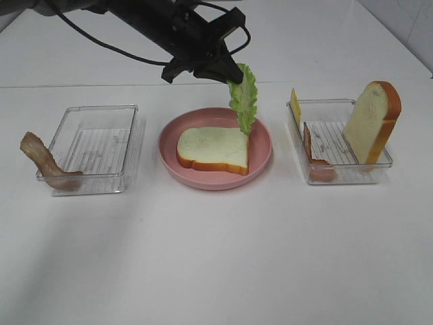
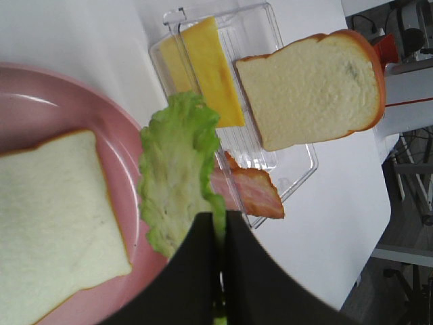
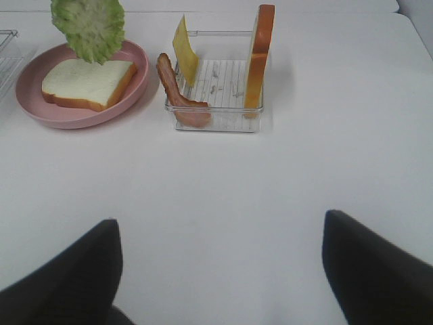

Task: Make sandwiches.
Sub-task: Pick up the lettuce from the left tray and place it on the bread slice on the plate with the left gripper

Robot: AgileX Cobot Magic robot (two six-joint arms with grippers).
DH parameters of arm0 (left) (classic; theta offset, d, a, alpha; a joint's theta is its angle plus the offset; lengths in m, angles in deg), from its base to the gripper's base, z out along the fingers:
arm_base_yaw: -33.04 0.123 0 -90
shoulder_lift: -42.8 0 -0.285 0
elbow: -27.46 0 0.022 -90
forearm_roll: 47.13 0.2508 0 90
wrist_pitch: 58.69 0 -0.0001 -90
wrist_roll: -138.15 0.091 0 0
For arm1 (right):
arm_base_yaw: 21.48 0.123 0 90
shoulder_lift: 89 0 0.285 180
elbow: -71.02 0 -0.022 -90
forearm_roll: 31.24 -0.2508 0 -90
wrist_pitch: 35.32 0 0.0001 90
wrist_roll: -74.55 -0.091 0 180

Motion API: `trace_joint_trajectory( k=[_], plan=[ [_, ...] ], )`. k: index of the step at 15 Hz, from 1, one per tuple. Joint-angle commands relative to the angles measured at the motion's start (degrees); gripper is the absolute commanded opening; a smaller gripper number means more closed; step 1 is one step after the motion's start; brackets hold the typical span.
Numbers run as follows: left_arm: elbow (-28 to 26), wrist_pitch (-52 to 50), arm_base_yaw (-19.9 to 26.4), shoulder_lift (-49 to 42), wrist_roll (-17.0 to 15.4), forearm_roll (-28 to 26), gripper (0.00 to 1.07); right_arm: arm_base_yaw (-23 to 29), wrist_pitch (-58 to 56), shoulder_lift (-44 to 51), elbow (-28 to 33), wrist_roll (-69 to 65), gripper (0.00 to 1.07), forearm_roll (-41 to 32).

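One white bread slice [image 1: 213,149] with an orange-brown crust lies flat on the pink plate [image 1: 169,159]. A green, wavy lettuce leaf [image 1: 243,101] hangs straight down over it, pinched at its top by the left tool [image 1: 233,76]. A second bread slice [image 1: 371,122] stands leaning in the right tray [image 1: 338,177], with a yellow cheese square [image 1: 295,107] and a reddish bacon strip [image 1: 312,152]. Another bacon strip [image 1: 40,159] leans on a corner of the left tray [image 1: 101,108].

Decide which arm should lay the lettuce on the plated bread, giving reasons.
Left: the left hand grips the lettuce over the plated bread slice; the right hand is open, farther away.
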Motion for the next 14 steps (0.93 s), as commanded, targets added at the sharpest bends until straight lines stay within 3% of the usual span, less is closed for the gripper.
trace_joint_trajectory(
  k=[1, 6, 10, 12, 14],
  plan=[
    [-0.2, -0.6, -0.6, 2.5, 0.5, -0.7, 0.0, -0.1, 0.7, 0.6, 0.1, -0.3, 0.76, -0.1],
    [-0.2, 1.4, 0.5, 4.3, -0.3, 4.0, 0.0, -0.1, 0.7, 0.6, 0.1, -0.3, 0.76, -0.1],
    [-0.2, 2.1, 0.5, 4.2, -6.3, 11.7, 0.0, -0.1, 0.7, 0.6, 0.1, -0.3, 0.76, -0.1],
    [-0.2, 2.1, 0.5, 4.2, -7.4, 14.4, 0.0, -0.1, 0.7, 0.6, 0.1, -0.3, 0.76, -0.1],
    [-0.2, 2.1, 0.5, 4.2, -7.4, 15.1, 0.09, -0.1, 0.7, 0.6, 0.1, -0.3, 0.76, -0.1]
  ],
)
